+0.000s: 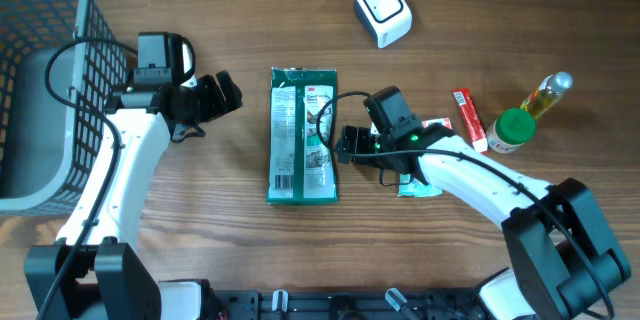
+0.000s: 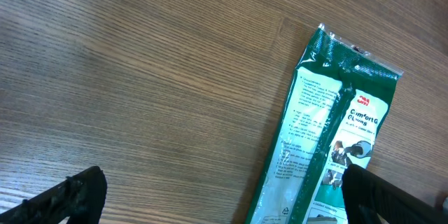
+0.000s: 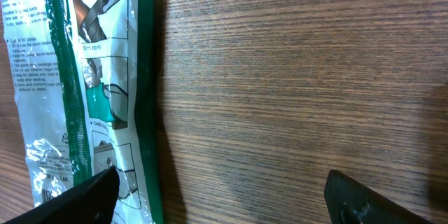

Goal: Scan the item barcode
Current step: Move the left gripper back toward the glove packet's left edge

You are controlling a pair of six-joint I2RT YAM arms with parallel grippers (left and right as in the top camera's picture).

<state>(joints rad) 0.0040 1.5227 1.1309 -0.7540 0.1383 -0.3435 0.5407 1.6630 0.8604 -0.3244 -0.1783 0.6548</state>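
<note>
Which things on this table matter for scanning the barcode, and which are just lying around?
For the job:
green packet
white scanner

Lying about:
wire basket
red tube
green-capped jar
yellow bottle
teal sachet

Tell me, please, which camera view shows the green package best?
The overhead view: the whole green package is in frame, all four corners visible. The left wrist view shows only one end, cut off at the frame's bottom; the right wrist view shows just a close-up of part of its length.

Green-and-white printed packet point(image 1: 303, 137), white scanner point(image 1: 383, 10), grey wire-mesh basket point(image 1: 100, 35), yellow bottle point(image 1: 548, 95), brown wood-grain table point(image 1: 200, 0).
</note>
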